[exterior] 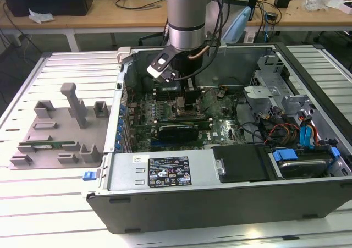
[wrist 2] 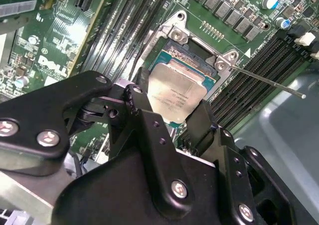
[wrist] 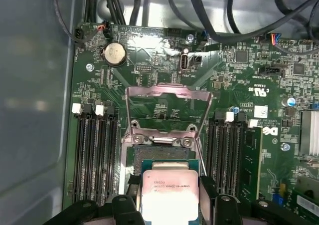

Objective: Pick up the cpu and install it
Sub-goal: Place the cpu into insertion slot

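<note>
Fingers (wrist 2: pixel 144 119) of the gripper (wrist 2: pixel 172 111) are pinching the cpu (wrist 2: pixel 177 96) from two opposite edges, so I am reading the pincer as closed to the chip's width and gripping it. The silvery top of the cpu is facing up, with its green rim showing along one side in both wrist views.

In the first wrist view the cpu (wrist: pixel 169 194) is hanging partly over the socket (wrist: pixel 160 149), overlapping the socket's nearer edge while the rest of the socket bed is lying uncovered beyond it. I cannot tell whether the chip is touching the socket or hovering just above it. The load frame (wrist: pixel 167 93) is standing swung open on the far side of the socket, and the thin lever (wrist 2: pixel 269 81) is sticking out sideways past the socket's corner. Memory slots (wrist: pixel 94 155) are running along both sides of the socket, and a coin battery (wrist: pixel 114 54) is sitting near the board's corner.

In the exterior view I am watching the arm (exterior: pixel 187 17) reaching down into the open computer case (exterior: pixel 220 196), close to the case's far wall and nearer its corner on the exterior view's left. The case is lying on the slatted table (exterior: pixel 55 209). A grey fixture (exterior: pixel 71 113) is sitting beside the case toward the table's edge on the exterior view's left, with a green memory stick (exterior: pixel 47 145) lying in it.
</note>
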Motion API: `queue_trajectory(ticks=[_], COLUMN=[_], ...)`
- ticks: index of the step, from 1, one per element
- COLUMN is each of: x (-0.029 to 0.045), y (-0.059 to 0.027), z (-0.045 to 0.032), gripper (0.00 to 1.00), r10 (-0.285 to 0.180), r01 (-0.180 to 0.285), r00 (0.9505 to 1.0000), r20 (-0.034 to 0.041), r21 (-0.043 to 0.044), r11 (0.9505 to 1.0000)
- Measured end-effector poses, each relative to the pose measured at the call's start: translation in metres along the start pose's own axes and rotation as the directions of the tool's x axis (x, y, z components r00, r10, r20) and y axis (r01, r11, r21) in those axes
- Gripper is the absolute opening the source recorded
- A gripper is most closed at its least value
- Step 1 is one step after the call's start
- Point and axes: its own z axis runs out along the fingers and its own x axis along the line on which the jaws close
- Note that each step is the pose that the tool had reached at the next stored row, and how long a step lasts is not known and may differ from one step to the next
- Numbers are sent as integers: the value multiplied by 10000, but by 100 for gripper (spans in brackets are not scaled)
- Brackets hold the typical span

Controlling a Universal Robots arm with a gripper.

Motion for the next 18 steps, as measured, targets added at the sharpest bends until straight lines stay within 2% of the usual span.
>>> queue_trajectory(ticks=[18], x=[15], y=[-5], z=[171], gripper=[55], r10=[108], r01=[-108], r00=[9999], r20=[1], r21=[14], r11=[9999])
